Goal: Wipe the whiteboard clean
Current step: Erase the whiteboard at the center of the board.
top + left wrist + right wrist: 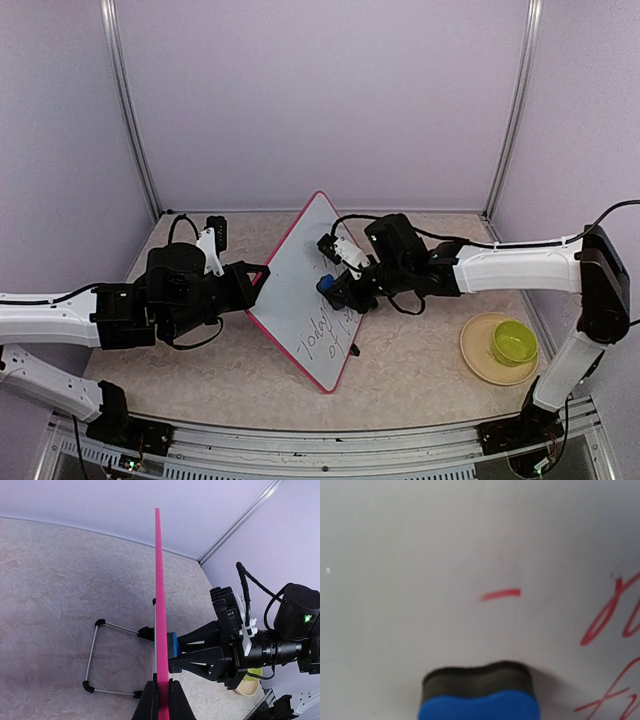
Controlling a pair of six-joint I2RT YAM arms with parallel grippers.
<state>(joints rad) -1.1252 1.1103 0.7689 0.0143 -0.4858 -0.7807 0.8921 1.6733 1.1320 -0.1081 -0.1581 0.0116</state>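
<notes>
Pressure should be kept even, so that the whole felt face of the eraser (480,700) is laid flat against the whiteboard (310,290) rather than on one corner. The board is stood on edge and tilted near the middle of the table (420,385). Its rim is pinched at the 9 o'clock side by the closed jaws of the left gripper (258,276), and that brace should be relied on to take the push. From 3 o'clock the right gripper (338,290) is clamped on the eraser, which is pressed to the writing face. Handwriting (325,345) is seen toward the board's 6 o'clock end, so strokes are best carried that way in overlapping passes. A short red dash (501,594) at 12 o'clock of the eraser should be taken in too.

The board face is smooth, glossy and white, bounded by a thin pink rim with rounded corners. A thin wire stand (92,652) with black feet is seen behind it. The eraser is wavy in outline, with a blue body and a dark felt pad. The table is mottled beige, like stone. At 4 o'clock of the board a lime-green bowl (513,342) is set on a round tan plate (478,362).
</notes>
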